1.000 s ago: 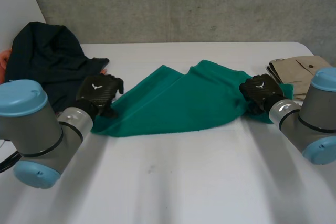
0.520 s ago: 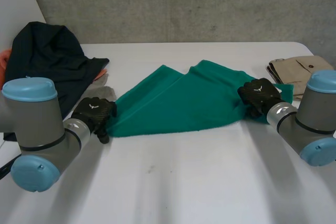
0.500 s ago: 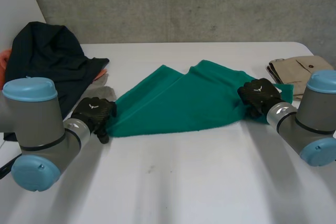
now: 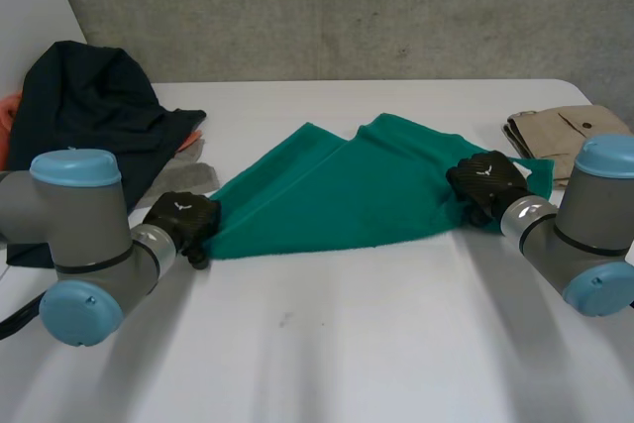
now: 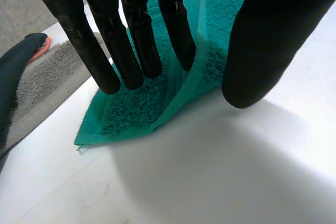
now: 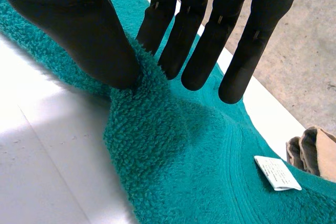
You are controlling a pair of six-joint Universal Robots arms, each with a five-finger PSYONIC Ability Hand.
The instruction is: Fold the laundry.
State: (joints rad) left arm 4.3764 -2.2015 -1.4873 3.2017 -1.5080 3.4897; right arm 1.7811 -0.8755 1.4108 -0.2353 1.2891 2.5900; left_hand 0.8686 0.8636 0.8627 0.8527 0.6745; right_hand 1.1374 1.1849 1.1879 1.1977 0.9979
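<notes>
Evidently the left hand [image 4: 181, 216] pinched a corner of the green towel [image 4: 337, 195] and the right hand [image 4: 485, 178] pinched its other end, probably to fold it

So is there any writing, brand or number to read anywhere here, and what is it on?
No words can be read.
White label on the green towel: print too small to read.
Left hand and right hand: a white bird-like mark on the back of each, no letters.
</notes>
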